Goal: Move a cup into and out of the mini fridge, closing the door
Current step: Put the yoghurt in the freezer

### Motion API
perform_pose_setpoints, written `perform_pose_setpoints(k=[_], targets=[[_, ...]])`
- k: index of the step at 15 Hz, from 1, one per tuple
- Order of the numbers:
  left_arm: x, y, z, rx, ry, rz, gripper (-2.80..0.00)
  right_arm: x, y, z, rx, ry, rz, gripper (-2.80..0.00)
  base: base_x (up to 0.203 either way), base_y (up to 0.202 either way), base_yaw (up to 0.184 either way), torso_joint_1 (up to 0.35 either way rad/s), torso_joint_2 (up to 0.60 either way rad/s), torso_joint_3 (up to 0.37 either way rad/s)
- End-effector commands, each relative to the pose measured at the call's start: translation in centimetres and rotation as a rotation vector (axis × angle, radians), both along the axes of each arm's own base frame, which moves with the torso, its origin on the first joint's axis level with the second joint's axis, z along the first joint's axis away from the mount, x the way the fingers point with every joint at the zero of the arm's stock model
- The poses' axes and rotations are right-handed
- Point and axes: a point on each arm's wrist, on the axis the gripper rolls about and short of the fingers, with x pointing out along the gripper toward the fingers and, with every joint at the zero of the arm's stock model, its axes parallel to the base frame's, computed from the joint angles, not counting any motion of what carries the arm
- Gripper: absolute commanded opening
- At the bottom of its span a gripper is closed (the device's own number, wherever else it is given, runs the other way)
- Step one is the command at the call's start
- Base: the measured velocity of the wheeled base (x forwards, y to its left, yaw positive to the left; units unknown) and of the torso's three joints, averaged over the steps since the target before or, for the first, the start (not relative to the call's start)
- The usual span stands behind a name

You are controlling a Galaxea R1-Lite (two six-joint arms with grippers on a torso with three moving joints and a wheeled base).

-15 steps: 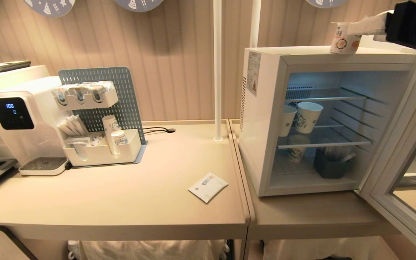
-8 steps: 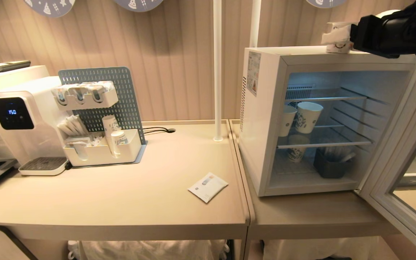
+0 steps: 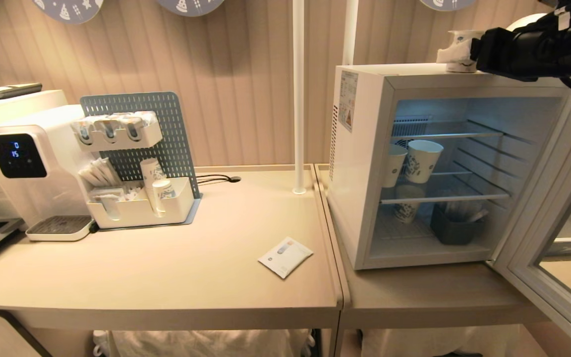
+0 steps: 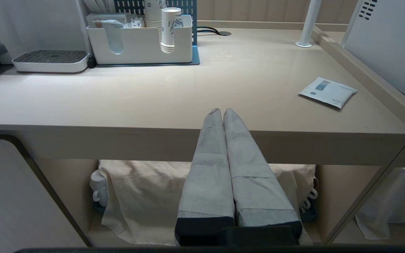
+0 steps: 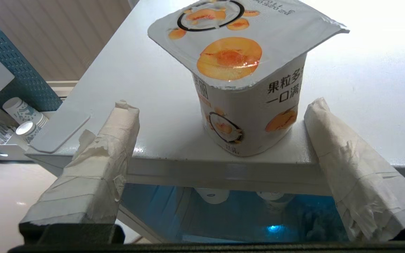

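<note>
on the far left of the counter stands a water dispenser (image 3: 15, 158), and just right of it a white organiser (image 3: 139, 208) with paper cups and sachets. a flat sachet (image 3: 285, 256) lies alone near the counter's near right edge. the left gripper (image 4: 222, 114) hangs low before the counter's near edge, its taped fingers pressed together on nothing.

to the right, the mini fridge (image 3: 360, 163) stands with the door (image 3: 553, 248) swung wide open at the far right, patterned paper cups (image 3: 422, 158) on its clear shelves. the cup (image 5: 244, 88) sits upright on the fridge's top, near the front edge, long axis vertical, foil lid up and printed side toward the right gripper (image 5: 220, 123). that claw is spread wide, one taped finger on each side of the cup, neither touching it.

the cup looks light, with thin walls that would likely dent under a hard squeeze, and a smooth, probably slippery skin. the best hold seems to be across the lower body, under the flared rim, clear of the foil.
</note>
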Motion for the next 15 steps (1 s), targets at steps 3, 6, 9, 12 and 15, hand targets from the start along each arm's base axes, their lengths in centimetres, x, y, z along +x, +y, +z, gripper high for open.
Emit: perform_pose_setpoints(k=[3, 6, 9, 12, 15], targets=[[0.01, 0.00, 0.01, -0.002, 0.001, 0.001, -2.80, 1.25, -0.07, -0.70, 0.002, -0.001, 0.006, 0.00, 0.000, 0.000, 0.000, 0.000, 0.00, 0.000], [0.01, 0.00, 0.01, -0.004, 0.001, 0.001, -2.80, 1.48, -0.05, -0.62, 0.004, -0.022, 0.005, 0.00, 0.000, 0.000, 0.000, 0.000, 0.00, 0.000], [0.01, 0.00, 0.01, -0.005, 0.001, 0.001, -2.80, 1.10, -0.08, -0.26, 0.004, -0.032, 0.007, -2.80, 0.000, 0.000, 0.000, 0.000, 0.00, 0.000], [0.01, 0.00, 0.00, -0.005, 0.001, 0.000, -2.80, 0.76, -0.11, -0.02, 0.004, -0.034, 0.010, -2.80, 0.000, 0.000, 0.000, 0.000, 0.00, 0.000], [0.01, 0.00, 0.01, -0.005, 0.001, 0.001, -2.80, 0.71, -0.16, -0.05, 0.007, -0.029, 0.008, -2.80, 0.000, 0.000, 0.000, 0.000, 0.00, 0.000]])
